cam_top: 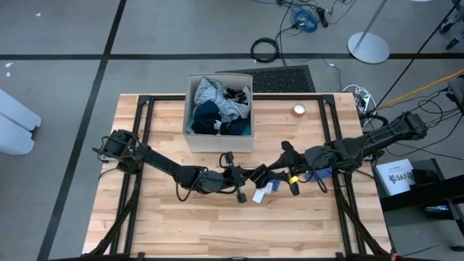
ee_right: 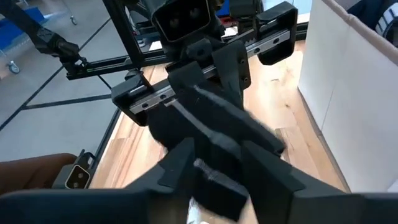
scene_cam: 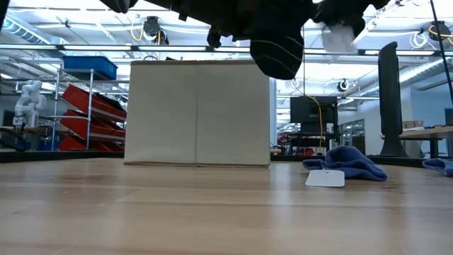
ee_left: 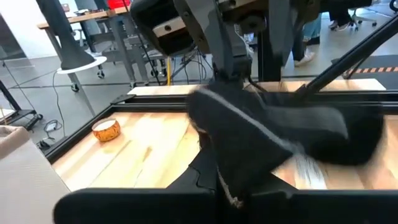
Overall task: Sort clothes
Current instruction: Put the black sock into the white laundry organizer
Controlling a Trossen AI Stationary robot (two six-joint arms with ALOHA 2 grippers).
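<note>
The sock point(cam_top: 255, 176), black with thin pale stripes, hangs between the two grippers above the middle of the tabletop point(cam_top: 181, 225), in front of the box point(cam_top: 220, 143). From above, the left gripper point(cam_top: 241, 183) and the right gripper point(cam_top: 279, 174) meet over it, and more clothes point(cam_top: 221, 107) already fill the box. A small blue piece point(cam_top: 270, 187) with a white tag lies just under the arms, and a small round bowl or candle sits near the far edge.

In the low view the sock point(scene_cam: 277, 44) dangles well clear of the wood. The blue piece point(scene_cam: 345, 161) lies to the right of the box point(scene_cam: 198, 113), and another scrap of blue point(scene_cam: 439, 166) shows at the edge.

From the left wrist, the left gripper is clamped shut on the sock point(ee_left: 261, 140), which drapes forward toward the right arm.

From the right wrist, the sock point(ee_right: 214, 127) lies across the right gripper's fingers point(ee_right: 177, 163). They stand part open around it, and whether they still pinch the cloth I cannot tell.

This looks like a hand-over. To do it well, the right gripper should open fully and back away without dragging the fabric. The left should then carry the sock high enough to clear the box wall, or set it apart on the wood. The loose toe could snag on the other arm.
</note>
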